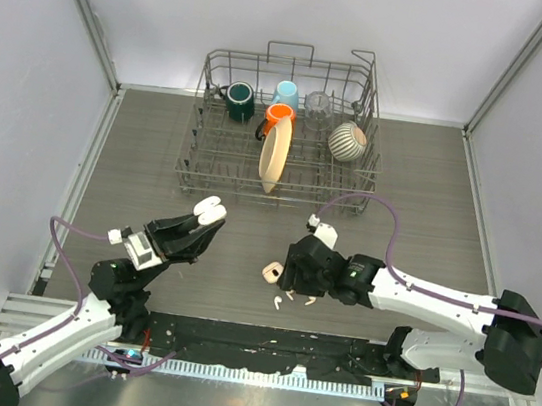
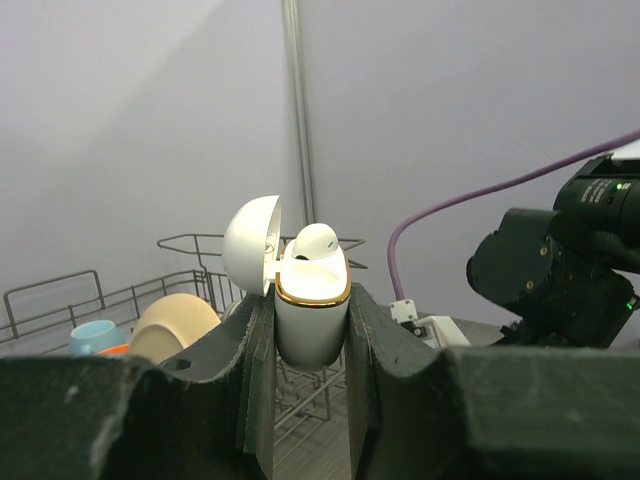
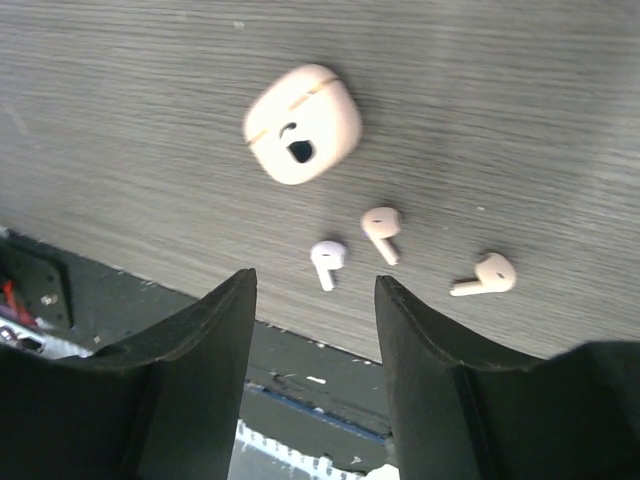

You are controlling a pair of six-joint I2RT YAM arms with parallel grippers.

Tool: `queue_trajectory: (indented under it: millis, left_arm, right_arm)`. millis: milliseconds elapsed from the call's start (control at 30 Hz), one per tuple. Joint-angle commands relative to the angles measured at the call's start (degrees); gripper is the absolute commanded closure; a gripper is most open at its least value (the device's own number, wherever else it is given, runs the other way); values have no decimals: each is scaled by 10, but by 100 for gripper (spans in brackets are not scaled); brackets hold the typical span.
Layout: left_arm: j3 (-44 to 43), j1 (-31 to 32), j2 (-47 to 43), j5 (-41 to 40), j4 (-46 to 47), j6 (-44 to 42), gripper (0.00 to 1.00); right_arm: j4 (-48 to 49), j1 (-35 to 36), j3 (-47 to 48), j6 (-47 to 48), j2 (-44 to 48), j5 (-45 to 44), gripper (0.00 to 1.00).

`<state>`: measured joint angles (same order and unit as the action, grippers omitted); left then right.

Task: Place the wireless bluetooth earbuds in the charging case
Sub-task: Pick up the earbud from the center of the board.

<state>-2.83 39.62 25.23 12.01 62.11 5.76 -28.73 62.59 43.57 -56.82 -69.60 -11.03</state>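
While one earbud (image 2: 316,240) is sitting in the open charging case (image 2: 312,330), its head poking above the gold rim beside the raised lid (image 2: 250,243), the job is looking to me only partly done. Three loose earbuds (image 3: 328,258) are lying on the counter (image 3: 520,100). A second case (image 3: 302,125), lid down, is resting just beyond them. At least one bud is waiting to be picked up and seated, and I cannot tell from here whether the free socket in the held case is clear. The left gripper (image 2: 310,315) is reaching up and forward off the counter, its jaws pinching the case's body upright from both sides with the mouth facing up. The right gripper (image 3: 315,290) is hanging low over the near edge of the counter, pointing down at the scattered buds. Its jaws are standing apart with nothing between them, and the nearest bud is lying just ahead of the gap. The other two (image 3: 381,225) (image 3: 487,275) are lying off to one side, each on its side with its stem flat. The two arms are working well apart, the right one low and the left one lifted.
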Motion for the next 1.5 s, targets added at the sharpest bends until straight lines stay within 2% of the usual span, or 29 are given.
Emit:
queue_trajectory:
  millis: [0,167,567,967,1467]
  left_arm:
    - [20,-2,-10,-1,14,0,100]
    - [25,-2,-11,-5,12,0,100]
    - [25,-2,-23,-3,0,-7,100]
    - [25,-2,-77,-16,-49,-16,100]
    - [25,-2,-79,-15,-49,-15,100]
  right_arm:
    - [56,6,-36,-51,10,-33,46]
    - [74,21,-38,-52,-11,-22,50]
    - [70,45,-8,-45,-86,-18,51]
    - [68,46,10,-37,-120,-15,54]
    - [60,46,13,-45,-140,-12,59]
